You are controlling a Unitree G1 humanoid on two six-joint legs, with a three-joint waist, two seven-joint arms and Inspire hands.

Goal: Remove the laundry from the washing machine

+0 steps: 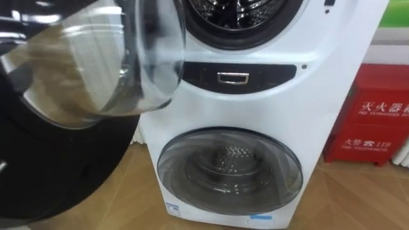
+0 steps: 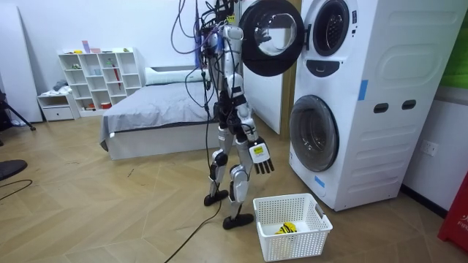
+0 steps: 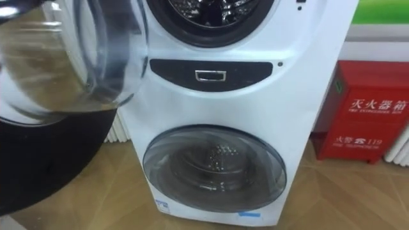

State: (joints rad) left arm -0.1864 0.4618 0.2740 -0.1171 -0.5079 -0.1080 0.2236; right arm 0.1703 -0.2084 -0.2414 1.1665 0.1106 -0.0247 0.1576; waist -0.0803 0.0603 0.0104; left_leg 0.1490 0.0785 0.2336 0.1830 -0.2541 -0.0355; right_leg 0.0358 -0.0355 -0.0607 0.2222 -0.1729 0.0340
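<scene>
While the right hand (image 2: 258, 154) hangs near the basket (image 2: 300, 245), its fingers (image 2: 267, 166) are slack, empty

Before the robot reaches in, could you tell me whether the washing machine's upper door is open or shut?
Open: the upper door stands swung out, and the drum opening behind it is uncovered.

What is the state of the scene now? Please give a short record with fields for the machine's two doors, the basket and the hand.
robot: stands before the washing machine
upper door: open, swung out to the robot's left
upper drum: uncovered; whether clothes are inside cannot be told
lower door: shut
basket: on the floor by the robot's feet, with a small yellow and black thing inside
right hand: hangs low, open, holding nothing
red cabinet: right of the machine
</scene>
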